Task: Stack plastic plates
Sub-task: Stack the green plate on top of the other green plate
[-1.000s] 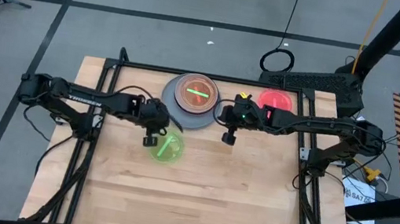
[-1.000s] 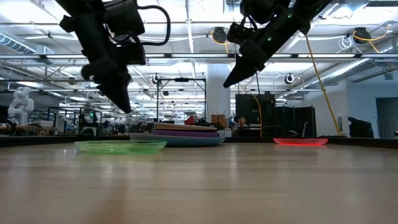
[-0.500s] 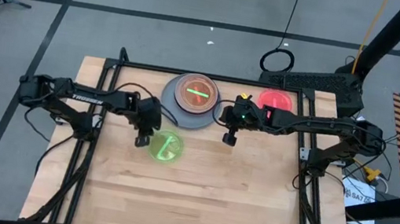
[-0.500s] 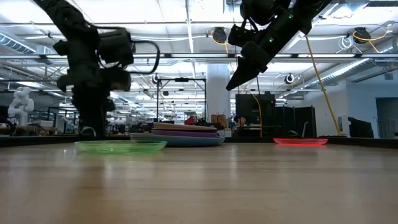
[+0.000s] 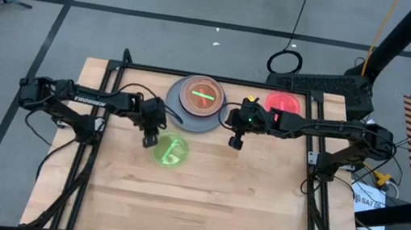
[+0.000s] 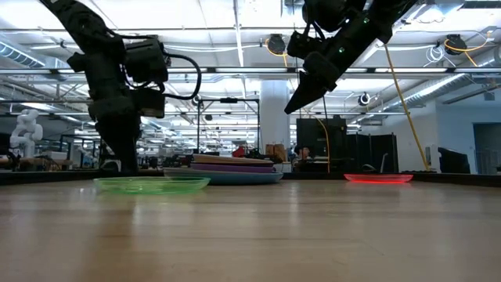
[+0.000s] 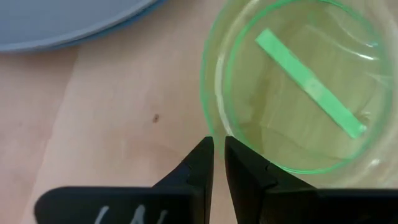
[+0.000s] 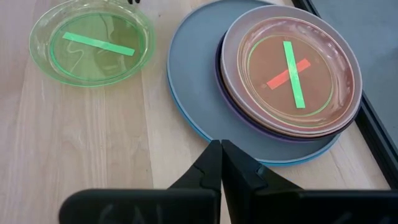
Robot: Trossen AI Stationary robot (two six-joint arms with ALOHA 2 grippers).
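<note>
A small translucent green plate (image 5: 174,153) with a green tape strip lies flat on the table, seen also in the low view (image 6: 153,184). My left gripper (image 5: 150,138) stands at its left rim, pointing down at table height (image 6: 119,164), fingers nearly together at the rim (image 7: 218,149). A stack of plates (image 5: 201,102) sits at the far middle: large grey on blue, purple, then a brownish one topped by crossed green and red strips (image 8: 292,68). A pink-red plate (image 5: 287,103) lies at the far right. My right gripper (image 5: 235,141) is shut and empty, high above the table (image 6: 291,100). My left gripper is at the green plate's rim (image 7: 213,127) on the plate's left side, the rim not yet between its two fingers. The fingers come from above, pointing down. The plate still lies flat on the table.
A black frame (image 5: 113,77) runs along the table's far and side edges. The near half of the wooden table (image 5: 199,212) is bare wood. The pink-red plate shows low at the right in the low view (image 6: 378,178).
My left gripper has come down from well above the table to the green plate's left rim and has turned from slanting to upright. The green plate has stayed where it was. My right gripper has kept still.
</note>
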